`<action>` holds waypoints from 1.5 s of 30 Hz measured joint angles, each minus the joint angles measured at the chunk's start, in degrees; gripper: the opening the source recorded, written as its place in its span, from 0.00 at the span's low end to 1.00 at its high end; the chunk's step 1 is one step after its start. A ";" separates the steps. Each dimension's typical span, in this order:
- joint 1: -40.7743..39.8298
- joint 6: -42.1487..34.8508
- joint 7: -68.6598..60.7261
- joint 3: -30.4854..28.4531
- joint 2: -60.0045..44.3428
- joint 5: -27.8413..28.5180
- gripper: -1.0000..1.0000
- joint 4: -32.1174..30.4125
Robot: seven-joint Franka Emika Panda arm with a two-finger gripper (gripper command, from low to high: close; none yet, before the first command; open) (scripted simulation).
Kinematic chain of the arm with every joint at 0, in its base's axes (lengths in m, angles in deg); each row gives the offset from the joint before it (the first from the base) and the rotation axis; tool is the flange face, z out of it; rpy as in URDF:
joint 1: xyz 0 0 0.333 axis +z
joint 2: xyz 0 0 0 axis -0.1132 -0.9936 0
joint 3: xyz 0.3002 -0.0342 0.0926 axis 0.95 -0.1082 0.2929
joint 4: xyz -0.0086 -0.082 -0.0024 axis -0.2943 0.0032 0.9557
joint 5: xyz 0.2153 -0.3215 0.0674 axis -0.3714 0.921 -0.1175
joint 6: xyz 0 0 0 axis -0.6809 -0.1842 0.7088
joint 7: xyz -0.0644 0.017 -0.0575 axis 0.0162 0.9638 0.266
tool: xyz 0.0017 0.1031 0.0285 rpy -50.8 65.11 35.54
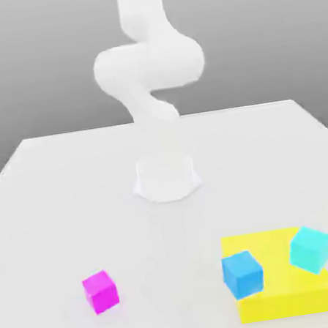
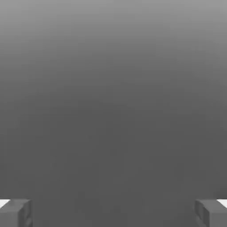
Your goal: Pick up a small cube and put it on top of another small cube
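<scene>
Gripper point(image 2: 113, 213) spread wide, nothing between fingertips point(image 2: 15, 213), grey backdrop behind. Exterior view: magenta cube point(image 1: 101, 291) lower left on white table point(image 1: 56, 213); blue cube point(image 1: 242, 273) and cyan cube point(image 1: 310, 249), tilted, at yellow block point(image 1: 287, 298), lower right.

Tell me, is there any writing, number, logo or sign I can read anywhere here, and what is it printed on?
None: no text, number, brand or sign can be read anywhere.
magenta cube: plain faces, no marking.
blue cube: plain.
teal cube: plain.
yellow block: plain.
white arm and its round base: no label or logo.
white table: bare.
gripper: its grey fingers carry no marking.
</scene>
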 joint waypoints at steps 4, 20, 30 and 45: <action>-3.52 0.86 4.49 0.26 -8.66 1.67 0.50 2.76; -13.98 4.36 18.95 -3.78 -41.89 4.02 0.50 13.34; -19.50 6.79 23.35 -6.60 -62.53 -1.73 0.50 19.86; -24.92 13.50 24.41 -6.12 -82.26 -8.09 0.00 25.75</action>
